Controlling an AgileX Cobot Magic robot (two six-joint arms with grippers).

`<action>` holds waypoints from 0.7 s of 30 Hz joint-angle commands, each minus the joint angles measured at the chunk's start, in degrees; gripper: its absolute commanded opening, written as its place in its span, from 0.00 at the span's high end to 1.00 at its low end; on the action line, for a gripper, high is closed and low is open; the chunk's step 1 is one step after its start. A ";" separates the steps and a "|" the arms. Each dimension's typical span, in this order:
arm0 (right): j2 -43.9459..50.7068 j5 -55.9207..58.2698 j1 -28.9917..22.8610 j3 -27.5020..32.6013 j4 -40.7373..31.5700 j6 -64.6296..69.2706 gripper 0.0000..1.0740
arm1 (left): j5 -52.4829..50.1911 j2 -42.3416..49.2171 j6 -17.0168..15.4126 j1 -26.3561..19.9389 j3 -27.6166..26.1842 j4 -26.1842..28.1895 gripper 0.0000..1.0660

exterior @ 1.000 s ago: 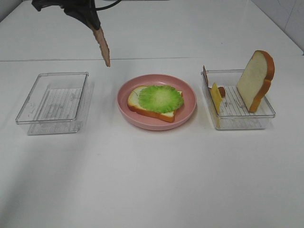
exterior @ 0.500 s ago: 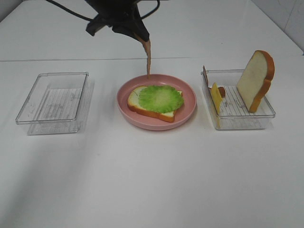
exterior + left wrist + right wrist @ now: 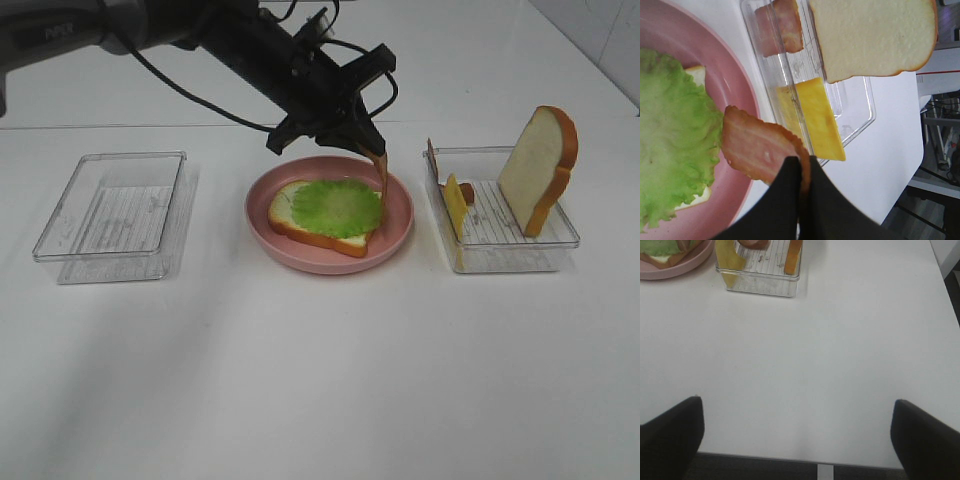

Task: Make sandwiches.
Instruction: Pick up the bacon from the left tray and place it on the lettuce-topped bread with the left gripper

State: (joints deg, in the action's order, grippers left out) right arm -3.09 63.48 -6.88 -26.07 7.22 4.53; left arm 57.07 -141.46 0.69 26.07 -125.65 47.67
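Left tool (image 3: 368,148), pinching the bacon strip (image 3: 381,176) by one end, hangs it seemingly past the lettuce (image 3: 338,207) edge; released here, it may drop onto the pink plate (image 3: 300,262).

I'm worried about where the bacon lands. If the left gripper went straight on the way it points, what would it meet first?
The bacon strip in the left gripper leads: its tip would likely touch the edge of the lettuce, or the pink plate beside it, first. Depth is unclear.
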 commanded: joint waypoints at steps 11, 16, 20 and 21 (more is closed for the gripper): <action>0.29 -0.29 0.29 0.11 0.06 -0.29 0.08 | 1.60 -2.35 -1.09 -1.32 -0.11 -11.06 1.00; 0.29 -0.29 0.29 0.11 0.06 -0.29 0.08 | 1.95 -2.35 -2.12 -1.32 -0.11 -16.04 1.00; 0.29 -0.29 0.29 0.11 0.06 -0.29 0.08 | 2.01 -2.35 -2.23 -1.32 -0.11 -19.54 1.00; 0.29 -0.29 0.29 0.11 0.06 -0.29 0.08 | 2.01 -2.35 -2.23 -1.32 -0.11 -19.54 1.00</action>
State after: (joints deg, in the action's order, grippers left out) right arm -3.09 63.48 -6.88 -26.07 7.22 4.53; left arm 58.50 -143.87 -1.09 24.75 -125.65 28.53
